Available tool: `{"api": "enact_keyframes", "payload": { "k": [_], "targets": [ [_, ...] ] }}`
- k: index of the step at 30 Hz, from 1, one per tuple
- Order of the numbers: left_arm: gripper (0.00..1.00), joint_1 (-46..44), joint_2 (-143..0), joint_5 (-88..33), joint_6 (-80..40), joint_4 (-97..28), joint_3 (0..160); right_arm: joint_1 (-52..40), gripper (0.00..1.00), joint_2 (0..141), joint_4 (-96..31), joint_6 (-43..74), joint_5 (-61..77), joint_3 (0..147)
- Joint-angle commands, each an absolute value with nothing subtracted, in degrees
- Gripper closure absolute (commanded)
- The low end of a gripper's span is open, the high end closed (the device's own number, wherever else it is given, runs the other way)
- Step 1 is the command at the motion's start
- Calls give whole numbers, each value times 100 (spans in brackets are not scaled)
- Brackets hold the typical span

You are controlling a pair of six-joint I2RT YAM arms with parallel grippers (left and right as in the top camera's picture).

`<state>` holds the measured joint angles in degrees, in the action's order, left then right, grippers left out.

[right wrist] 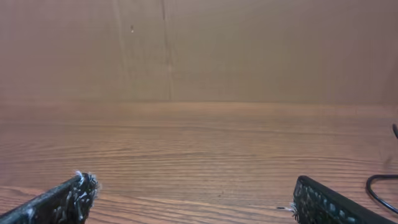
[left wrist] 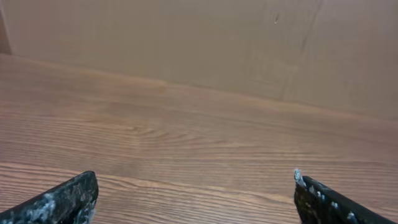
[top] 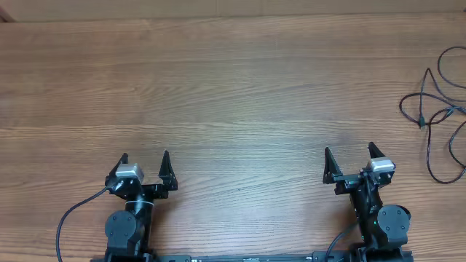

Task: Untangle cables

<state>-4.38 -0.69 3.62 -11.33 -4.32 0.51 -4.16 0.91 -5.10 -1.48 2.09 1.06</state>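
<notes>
Both claws at near edge, wide & empty — cables off at right edge.
Left gripper (top: 145,156) sits by the near-left corner and right gripper (top: 349,149) toward the near-right, jaws spread, nothing between them, well apart from the cords. The cables (top: 435,115) lie in loose overlapping loops at the right edge of the wooden worktop (top: 233,87), partly out of frame, w/ one small plug end (top: 421,122) facing inward. Prob. v. light, limp, thin vs the fingers — apt to slip or drag the whole bundle. Best hold: beside the plug or on a lone outer strand, not at a crossing.
</notes>
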Motion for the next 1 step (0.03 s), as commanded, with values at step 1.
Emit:
{"api": "enact_keyframes", "payload": {
  "k": [1],
  "targets": [
    [0, -403, -27, 314, -982, -427, 32, -443, 0, 93, -482, -158, 158, 47]
  ]
}}
